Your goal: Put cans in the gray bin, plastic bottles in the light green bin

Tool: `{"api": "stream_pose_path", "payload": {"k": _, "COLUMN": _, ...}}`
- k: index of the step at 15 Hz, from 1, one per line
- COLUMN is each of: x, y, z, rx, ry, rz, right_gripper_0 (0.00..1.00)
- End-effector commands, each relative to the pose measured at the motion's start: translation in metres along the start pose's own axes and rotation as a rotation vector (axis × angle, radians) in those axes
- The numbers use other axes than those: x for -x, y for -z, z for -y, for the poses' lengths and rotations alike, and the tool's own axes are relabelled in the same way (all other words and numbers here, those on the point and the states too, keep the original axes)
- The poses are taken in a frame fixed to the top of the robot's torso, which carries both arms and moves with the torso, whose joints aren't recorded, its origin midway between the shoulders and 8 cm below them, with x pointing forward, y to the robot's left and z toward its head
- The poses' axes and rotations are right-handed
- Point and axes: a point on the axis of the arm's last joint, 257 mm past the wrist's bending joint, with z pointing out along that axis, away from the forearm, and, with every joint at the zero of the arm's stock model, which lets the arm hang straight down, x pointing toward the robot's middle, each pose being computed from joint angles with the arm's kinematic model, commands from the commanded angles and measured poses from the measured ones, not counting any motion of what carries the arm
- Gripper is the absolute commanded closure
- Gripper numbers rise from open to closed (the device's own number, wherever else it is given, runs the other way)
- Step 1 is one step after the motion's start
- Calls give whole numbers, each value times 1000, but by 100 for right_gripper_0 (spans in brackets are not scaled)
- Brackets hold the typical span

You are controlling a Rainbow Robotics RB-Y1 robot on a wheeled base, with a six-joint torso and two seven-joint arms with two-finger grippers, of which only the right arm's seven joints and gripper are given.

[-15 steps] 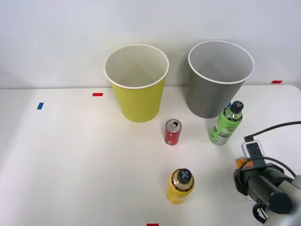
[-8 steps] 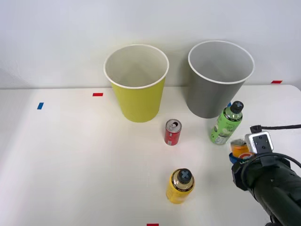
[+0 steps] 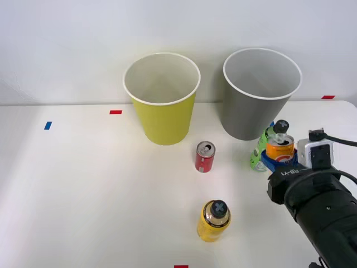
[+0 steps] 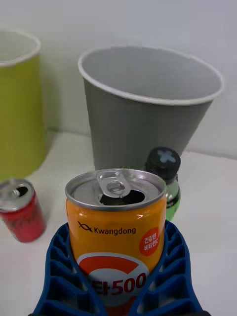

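Blue ribbed fingers [image 4: 170,276] of the right gripper [image 3: 279,162] clasp the orange can [image 4: 117,232] upright, its opened silver top facing up, above the right side of the white tabletop [image 3: 83,190]. Just behind the can stands the green bottle [image 3: 260,151] with its dark cap, in front of the gray bin [image 3: 256,95]. To the left sits the yellow-green bin [image 3: 163,106]. Before it stand the red can [image 3: 204,157] and, nearer, the yellow bottle [image 3: 213,222].
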Motion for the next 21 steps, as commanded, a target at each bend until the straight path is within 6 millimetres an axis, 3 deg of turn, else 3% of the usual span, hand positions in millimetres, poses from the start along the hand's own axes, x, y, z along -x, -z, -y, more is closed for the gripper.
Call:
{"api": "stream_pose_path", "payload": {"k": 1, "x": 42, "y": 0, "z": -19, "rx": 63, "ry": -130, "rz": 145, "right_gripper_0": 100}}
{"api": "stream_pose_path", "payload": {"k": 4, "x": 103, "y": -4, "z": -30, "rx": 122, "ry": -211, "rz": 302, "right_gripper_0": 100}}
{"api": "stream_pose_path", "payload": {"k": 8, "x": 163, "y": -19, "z": -33, "rx": 208, "ry": -345, "rz": 414, "right_gripper_0": 100}}
{"api": "stream_pose_path", "payload": {"k": 13, "x": 198, "y": -80, "z": -2, "rx": 198, "ry": -300, "rz": 535, "right_gripper_0": 100}}
{"api": "stream_pose_path", "payload": {"k": 16, "x": 226, "y": -100, "z": 13, "rx": 196, "ry": -314, "rz": 560, "right_gripper_0": 100}}
{"api": "stream_pose_path", "payload": {"k": 21, "x": 236, "y": -156, "z": 44, "rx": 134, "ry": -266, "rz": 533, "right_gripper_0": 100}}
